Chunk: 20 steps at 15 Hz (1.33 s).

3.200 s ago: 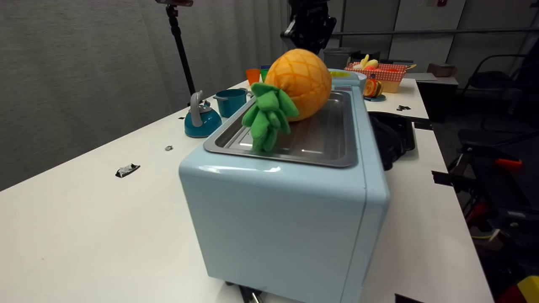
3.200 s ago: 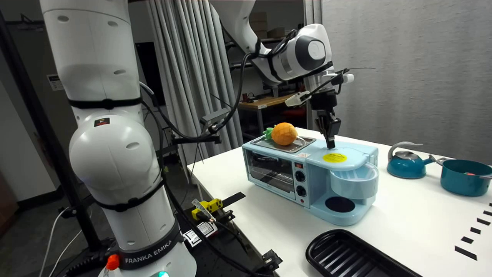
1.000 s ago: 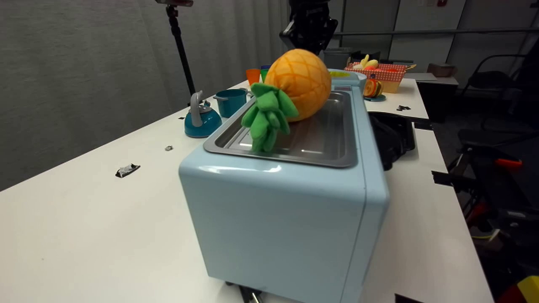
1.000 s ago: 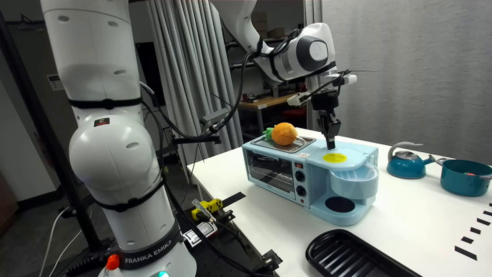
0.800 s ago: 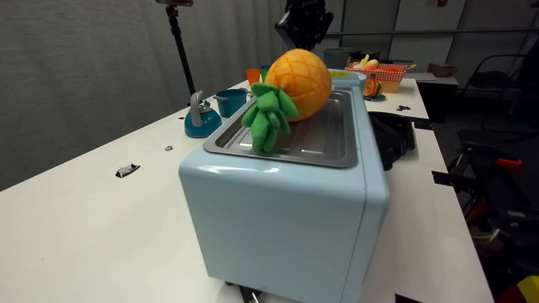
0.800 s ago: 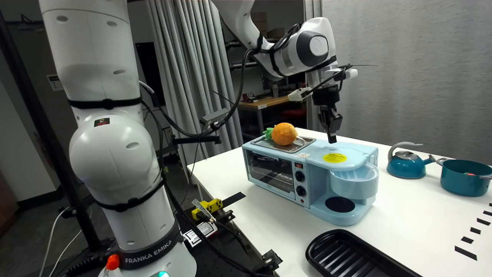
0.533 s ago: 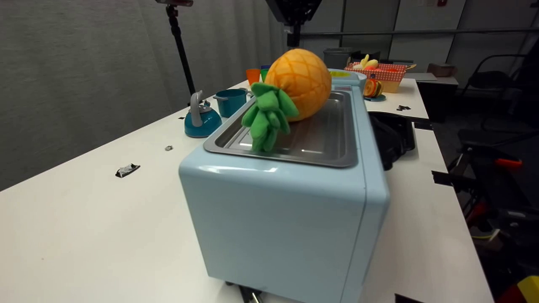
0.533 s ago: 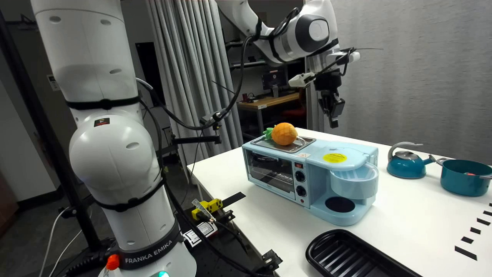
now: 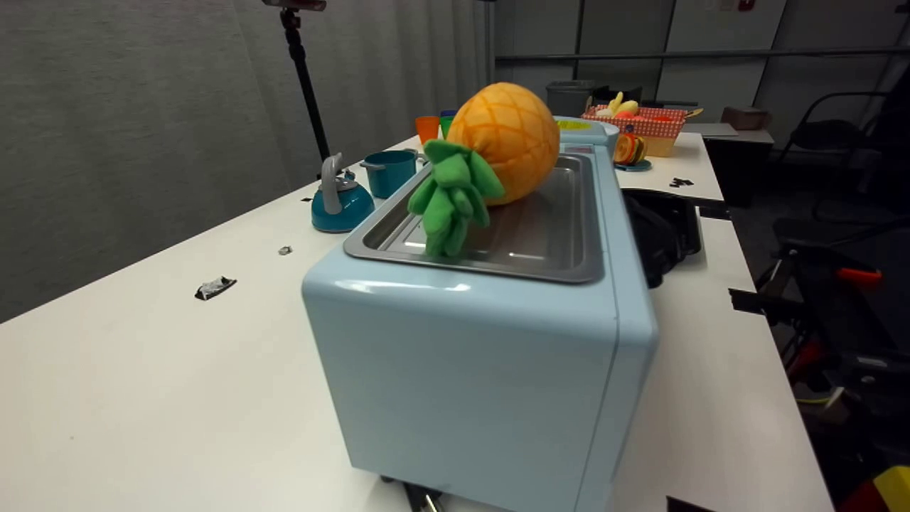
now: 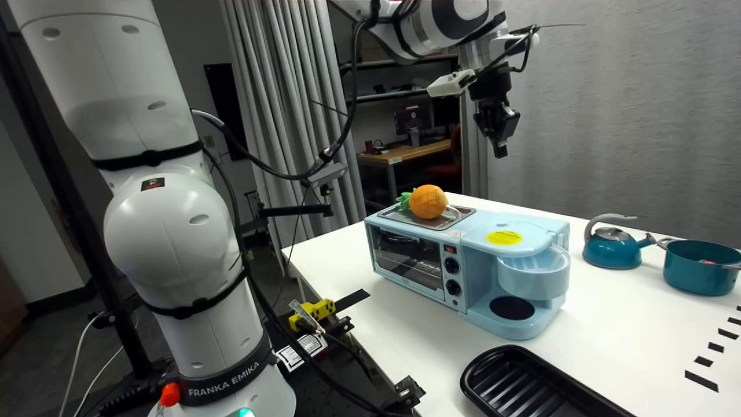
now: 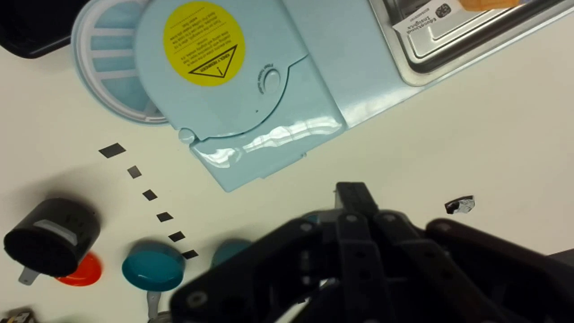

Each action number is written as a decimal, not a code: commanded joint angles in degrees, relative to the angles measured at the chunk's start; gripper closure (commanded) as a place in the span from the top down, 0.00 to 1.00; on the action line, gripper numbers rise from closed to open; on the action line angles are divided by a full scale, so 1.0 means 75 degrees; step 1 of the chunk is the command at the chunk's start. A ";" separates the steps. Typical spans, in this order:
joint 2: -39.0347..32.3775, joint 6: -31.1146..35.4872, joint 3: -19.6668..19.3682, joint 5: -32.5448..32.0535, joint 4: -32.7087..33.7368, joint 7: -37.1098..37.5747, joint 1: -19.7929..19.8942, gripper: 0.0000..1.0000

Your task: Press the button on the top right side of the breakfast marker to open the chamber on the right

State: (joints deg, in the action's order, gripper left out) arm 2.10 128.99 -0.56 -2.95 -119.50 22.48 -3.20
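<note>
Grey curtains (image 10: 283, 116) hang beyond your white table (image 10: 399, 324). From the left, the breakfast maker (image 10: 477, 284) carries a plush pineapple (image 10: 428, 201); its filter chamber (image 10: 535, 278) juts out at right, and the round button (image 11: 271, 80) sits on top. Your gripper (image 10: 500, 152) hangs well above, fingertips pressed together. The near grill pan (image 10: 538, 388) is cut off, and the red thing (image 10: 707, 262) inside the teal pot (image 10: 697, 278) is too small to tell. You have white table between the breakfast maker and both the left edge and teal kettle (image 10: 612, 253).
</note>
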 commanded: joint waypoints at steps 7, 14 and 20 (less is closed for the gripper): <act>0.1544 0.0371 -0.0004 0.0921 -0.1435 -0.1594 0.0142 0.33; 0.2335 0.0235 -0.0140 0.1586 -0.2036 -0.2616 0.0078 0.69; 0.2603 0.0317 -0.0210 0.1776 -0.2199 -0.3030 0.0084 1.00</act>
State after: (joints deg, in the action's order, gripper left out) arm 19.34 130.52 -1.54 8.44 -134.29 2.62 -2.73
